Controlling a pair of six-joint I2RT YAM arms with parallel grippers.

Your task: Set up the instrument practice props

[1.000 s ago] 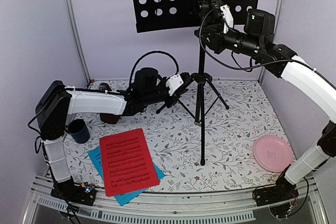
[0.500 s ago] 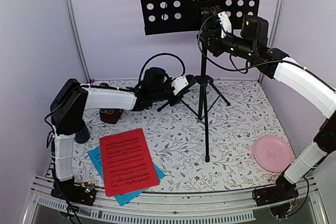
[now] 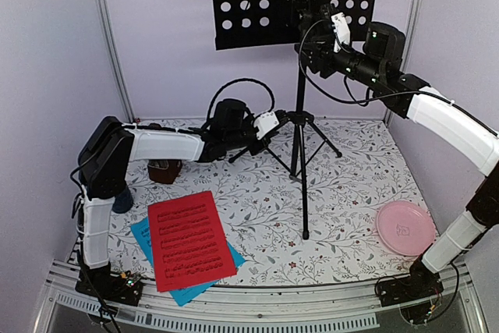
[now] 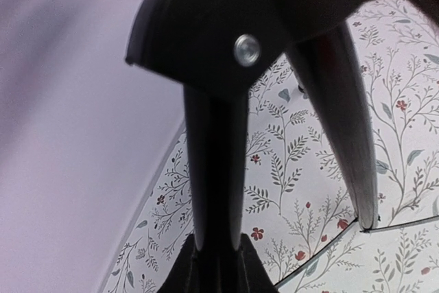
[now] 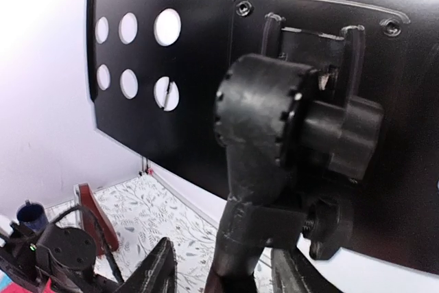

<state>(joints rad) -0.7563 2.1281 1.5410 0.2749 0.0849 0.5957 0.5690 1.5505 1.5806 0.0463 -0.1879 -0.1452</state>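
Presently: music stand [image 3: 301,161], black with a perforated desk, upright at the far centre of the floral worktop [image 3: 351,181]. Left gripper [image 3: 263,127], clamped on one upper tripod leg just below the hub. Right gripper [image 3: 309,39], fingers [image 5: 159,269] either side of the neck under the desk; whether they pinch it, I cannot tell. Red sheet [image 3: 191,241], near left, overlapping the cyan sheet [image 3: 146,238]. Metronome [image 3: 164,171], brown, far left, beside the left arm. Mug [image 3: 121,200], partly hidden, left edge. Plate [image 3: 405,228], pink, near right.

We see the black music stand [image 3: 301,115] upright at far centre. Near left, the red sheet [image 3: 189,239] overlaps the cyan sheet [image 3: 144,235], with the brown metronome [image 3: 164,171] beyond.
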